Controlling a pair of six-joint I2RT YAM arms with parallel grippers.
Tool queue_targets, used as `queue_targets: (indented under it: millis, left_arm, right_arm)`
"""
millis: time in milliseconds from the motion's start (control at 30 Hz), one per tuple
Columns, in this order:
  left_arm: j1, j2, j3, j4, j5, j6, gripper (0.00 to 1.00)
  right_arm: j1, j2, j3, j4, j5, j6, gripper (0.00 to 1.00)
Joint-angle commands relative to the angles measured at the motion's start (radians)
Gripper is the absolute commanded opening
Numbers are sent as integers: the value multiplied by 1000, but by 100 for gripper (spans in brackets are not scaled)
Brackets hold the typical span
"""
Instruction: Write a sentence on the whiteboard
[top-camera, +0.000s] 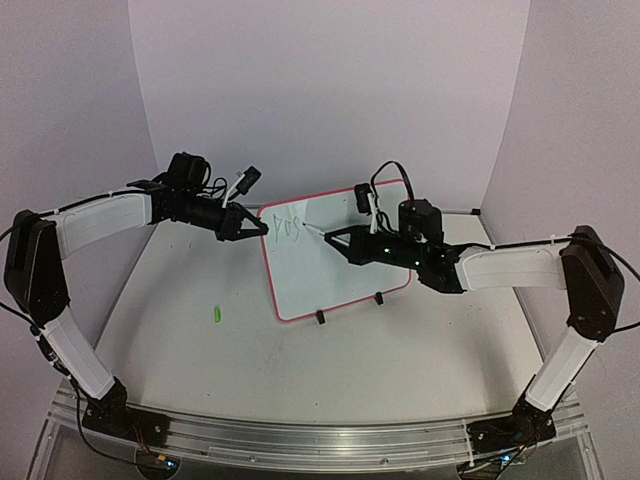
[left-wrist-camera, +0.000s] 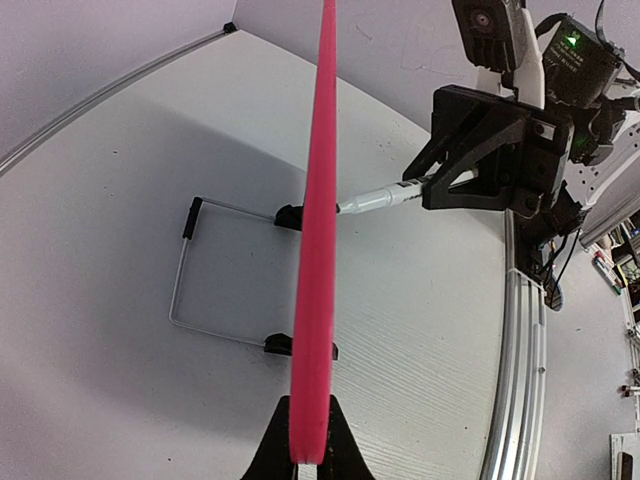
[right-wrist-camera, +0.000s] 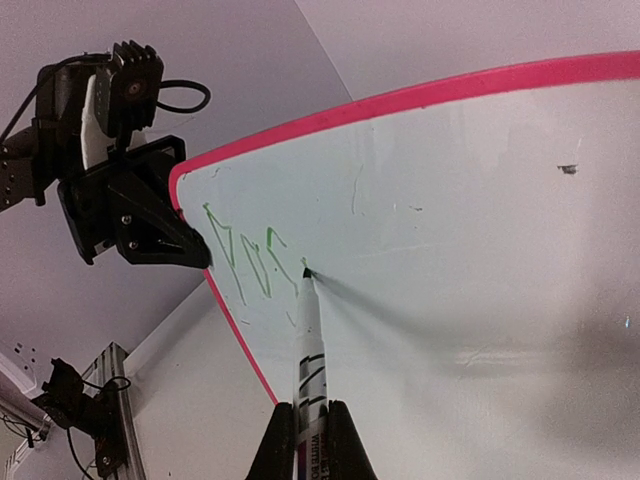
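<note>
Right wrist view: right gripper (right-wrist-camera: 311, 428) clamped the marker (right-wrist-camera: 308, 345), tip on the board (right-wrist-camera: 480, 230) after green letters (right-wrist-camera: 250, 262) "POS"; left gripper (left-wrist-camera: 310, 448) pinched the rim (left-wrist-camera: 320, 200). Light, even strokes were judged advisable, with the board held rigid.

Whiteboard (top-camera: 345, 270): small white rectangle, rounded corners, red-pink rim
Pose: propped up on its long edge on two black clip feet, angled across the middle of the table (top-camera: 400, 350)
Surface: mostly blank, a few faint marks
Sentence (top-camera: 288, 229): thin green capitals, roughly "POS" so far
Place: near the board's upper left corner
</note>
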Motion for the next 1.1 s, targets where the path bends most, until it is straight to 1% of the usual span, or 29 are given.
queue_targets:
  millis: [0, 467, 667, 833, 1067]
  left_arm:
    - [-18, 1, 23, -46, -20, 32, 0]
    - [-18, 3, 24, -47, -22, 32, 0]
    - [-19, 3, 24, -46, -21, 31, 0]
    - [-19, 5, 24, -46, -22, 31, 0]
    - [-19, 5, 24, -48, -26, 32, 0]
  right_arm:
    - [-5, -8, -26, -1, 39, 1, 0]
    - [-5, -21, -38, -11, 7, 9, 0]
    - [-4, -77, -44, -6, -43, 2, 0]
    - [-5, -115, -29, -9, -25, -14, 0]
    - [-5, -66, 31, -23, -1, -39, 0]
